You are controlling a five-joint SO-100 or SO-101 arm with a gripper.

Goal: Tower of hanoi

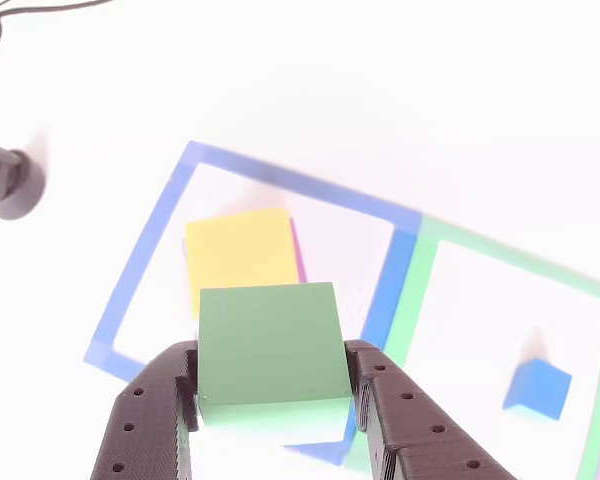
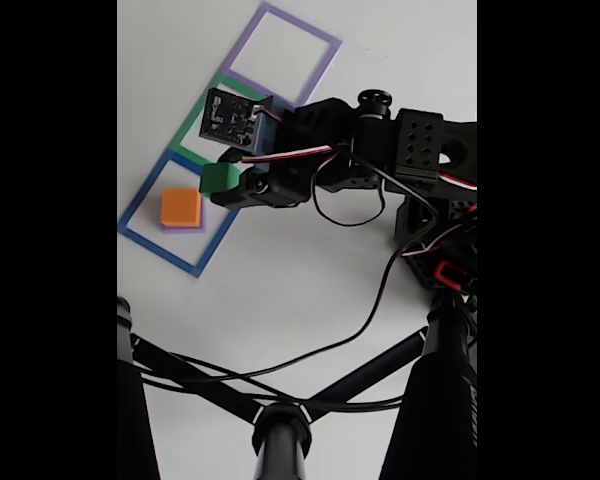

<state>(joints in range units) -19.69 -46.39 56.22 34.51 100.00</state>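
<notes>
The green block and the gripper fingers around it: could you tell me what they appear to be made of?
The green block looks like matte plastic: flat, even colour, no gloss, crisp edges. The gripper fingers look like 3D-printed black plastic, with fine layer lines and round holes. Neither material is certain from looks alone.

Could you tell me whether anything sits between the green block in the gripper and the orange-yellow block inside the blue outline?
Nothing visible does. The gripper holds the green block beside the orange-yellow block, whose top is bare; the small blue cube sits apart in the green outline.
</notes>
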